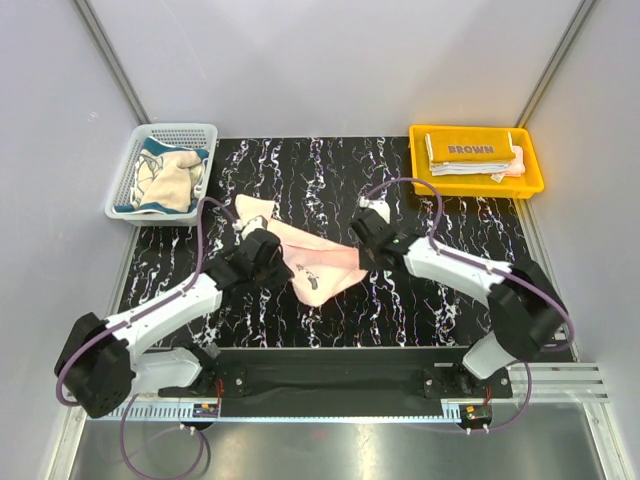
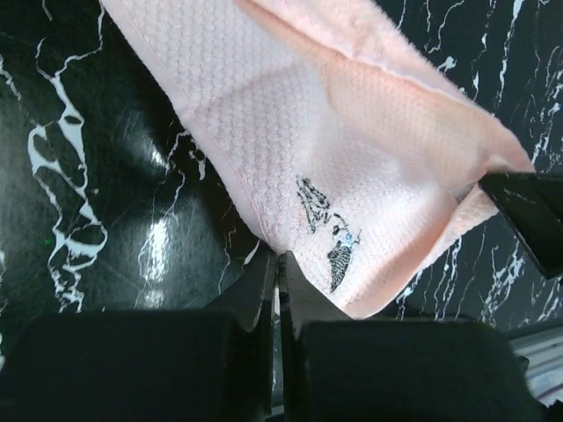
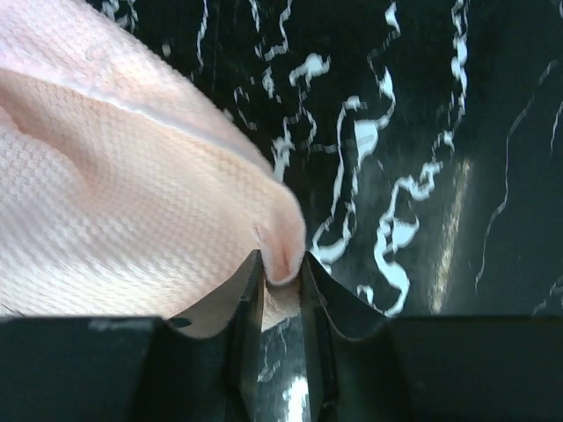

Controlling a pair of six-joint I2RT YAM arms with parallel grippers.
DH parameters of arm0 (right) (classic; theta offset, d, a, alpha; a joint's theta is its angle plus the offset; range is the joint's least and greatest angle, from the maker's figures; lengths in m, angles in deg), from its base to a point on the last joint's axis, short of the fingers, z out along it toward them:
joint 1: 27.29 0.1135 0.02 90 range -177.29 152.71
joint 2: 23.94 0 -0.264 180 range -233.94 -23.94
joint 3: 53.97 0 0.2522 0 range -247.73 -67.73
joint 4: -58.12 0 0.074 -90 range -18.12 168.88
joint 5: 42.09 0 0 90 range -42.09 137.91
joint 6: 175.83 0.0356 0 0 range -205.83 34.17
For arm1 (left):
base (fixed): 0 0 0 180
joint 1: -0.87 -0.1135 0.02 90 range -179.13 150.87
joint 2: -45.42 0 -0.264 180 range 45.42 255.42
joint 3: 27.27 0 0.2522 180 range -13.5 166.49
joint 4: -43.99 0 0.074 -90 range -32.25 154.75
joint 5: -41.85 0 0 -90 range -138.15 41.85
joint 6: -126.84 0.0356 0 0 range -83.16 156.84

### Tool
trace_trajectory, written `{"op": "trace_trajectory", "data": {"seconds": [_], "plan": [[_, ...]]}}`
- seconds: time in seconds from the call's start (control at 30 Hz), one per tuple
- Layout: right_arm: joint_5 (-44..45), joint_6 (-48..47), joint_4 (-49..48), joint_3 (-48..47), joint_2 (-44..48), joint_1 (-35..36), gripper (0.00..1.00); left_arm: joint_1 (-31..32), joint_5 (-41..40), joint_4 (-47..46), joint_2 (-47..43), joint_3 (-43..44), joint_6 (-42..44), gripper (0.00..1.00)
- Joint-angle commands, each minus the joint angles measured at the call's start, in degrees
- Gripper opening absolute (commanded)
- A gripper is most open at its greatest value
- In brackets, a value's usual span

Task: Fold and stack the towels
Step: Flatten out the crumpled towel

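A pink towel (image 1: 318, 262) lies crumpled in the middle of the black marbled mat (image 1: 300, 170). My left gripper (image 1: 288, 272) is at its left near edge. In the left wrist view the jaws (image 2: 280, 259) stand shut, pinching the towel's hem (image 2: 334, 132) beside a small dark embroidered figure. My right gripper (image 1: 362, 258) is at the towel's right corner. In the right wrist view a fold of the pink towel (image 3: 114, 193) sits between the two fingers of this gripper (image 3: 281, 264). A mustard-yellow towel (image 1: 470, 150) lettered "BROWN" lies folded on pale towels in the yellow tray.
A white mesh basket (image 1: 125, 190) at the back left holds a cream-teal towel (image 1: 168, 178). The yellow tray (image 1: 420, 160) stands at the back right. Grey walls enclose the mat on three sides. The right gripper's dark finger (image 2: 528, 207) shows in the left wrist view.
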Motion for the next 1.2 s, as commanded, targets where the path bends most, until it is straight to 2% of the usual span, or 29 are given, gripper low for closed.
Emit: {"op": "trace_trajectory", "data": {"seconds": [0.0,0.1,0.17,0.23,0.33,0.37,0.43,0.47,0.5,0.57,0.6,0.67,0.73,0.83,0.87,0.97,1.0,1.07,1.1,1.17], "plan": [[-3.5,4.3,0.0,6.6,7.7,0.5,0.26,-0.2,3.0,4.3,-4.2,-0.2,-1.2,0.00],[-6.6,8.0,-0.7,14.3,14.9,0.6,0.19,-0.1,5.8,5.6,-8.1,-5.5,-4.1,0.00],[-9.4,9.9,-1.9,19.6,18.6,1.0,0.19,0.1,7.6,6.4,-10.0,-7.7,-5.2,0.00],[-12.3,11.1,-2.1,22.1,23.3,1.6,0.25,0.5,9.4,6.4,-12.0,-11.2,-6.5,0.00],[-12.9,12.5,-1.7,25.4,29.0,3.5,0.42,1.3,12.1,6.5,-13.4,-14.2,-7.9,0.11],[-12.5,12.8,-1.3,25.7,30.3,3.6,0.44,1.6,12.4,6.7,-13.6,-14.3,-8.0,0.24],[-9.0,12.4,-0.5,25.2,33.9,3.6,0.51,1.9,12.5,8.0,-14.7,-14.2,-7.8,0.29],[-7.6,11.5,-0.4,24.0,34.5,3.6,0.52,1.8,12.2,8.3,-15.1,-13.7,-7.0,0.36],[-5.7,10.6,-1.0,23.3,34.5,3.6,0.54,1.8,11.7,9.0,-15.3,-13.1,-6.5,0.37],[-4.6,7.2,-4.0,19.7,31.9,3.5,0.55,1.8,9.0,12.3,-15.3,-9.5,-4.3,0.38],[-4.6,5.8,-5.0,17.9,27.0,3.5,0.54,1.7,6.9,13.7,-15.1,-6.0,-3.3,0.40],[-5.1,1.7,-7.1,10.2,20.8,3.5,0.46,0.7,2.0,16.9,-13.4,-2.4,-0.6,0.41],[-6.2,-0.6,-8.8,4.9,11.8,3.5,0.45,-3.0,0.7,15.4,-11.4,2.2,1.8,0.41],[-8.0,-4.0,-10.1,-8.6,0.2,1.3,0.41,-7.3,-3.1,11.8,-4.3,9.4,7.4,0.40],[-8.5,-4.3,-9.9,-10.9,-2.1,0.2,0.40,-7.7,-8.8,12.0,-1.3,12.0,9.7,0.40],[-11.2,-1.2,-8.2,-16.9,-8.6,-6.9,0.35,-8.2,-14.7,10.2,9.7,20.7,16.2,0.41],[-13.6,-0.5,-8.2,-17.6,-10.3,-8.6,0.33,-8.6,-15.9,11.0,16.1,25.8,17.4,0.42],[-15.2,1.1,-9.1,-17.8,-10.9,-12.4,0.33,-9.2,-16.5,11.1,22.3,34.1,22.4,0.43],[-15.2,1.0,-9.1,-17.6,-10.8,-13.0,0.32,-9.2,-17.3,12.4,28.4,36.9,23.9,0.43],[-15.0,0.8,-9.4,-16.4,-9.7,-14.0,0.32,-9.5,-18.2,13.7,34.1,45.1,27.5,0.44]]}}
